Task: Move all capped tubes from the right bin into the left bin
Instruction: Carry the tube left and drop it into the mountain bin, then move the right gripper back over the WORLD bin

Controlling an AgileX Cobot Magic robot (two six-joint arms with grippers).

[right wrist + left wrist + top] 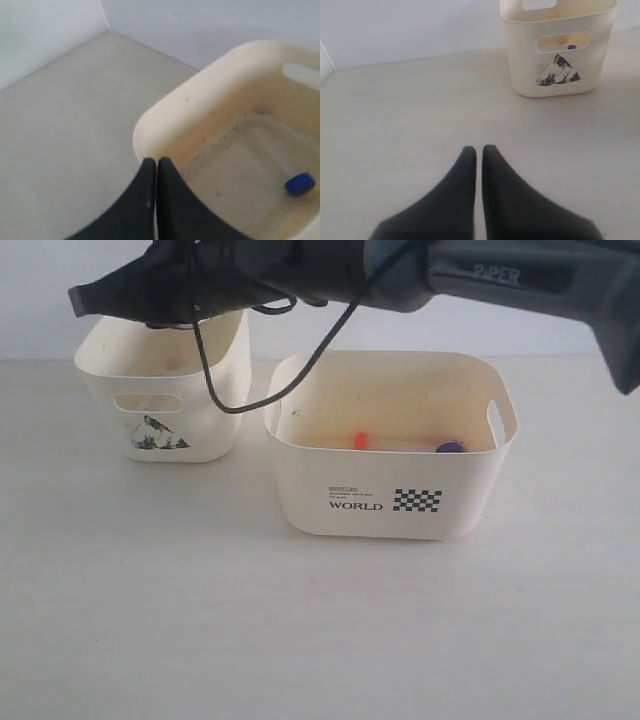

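Right gripper, jaws pressed together on nothing, hangs over the near rim of the left bin, where one blue-capped tube lies on the floor. An orange-capped tube and a second blue-capped tube lie in the right bin, partly hidden behind its near wall. Left gripper is closed and empty over the table, apart from the left bin.

Table under left bin, right bin

tubes in R bin, L bin left
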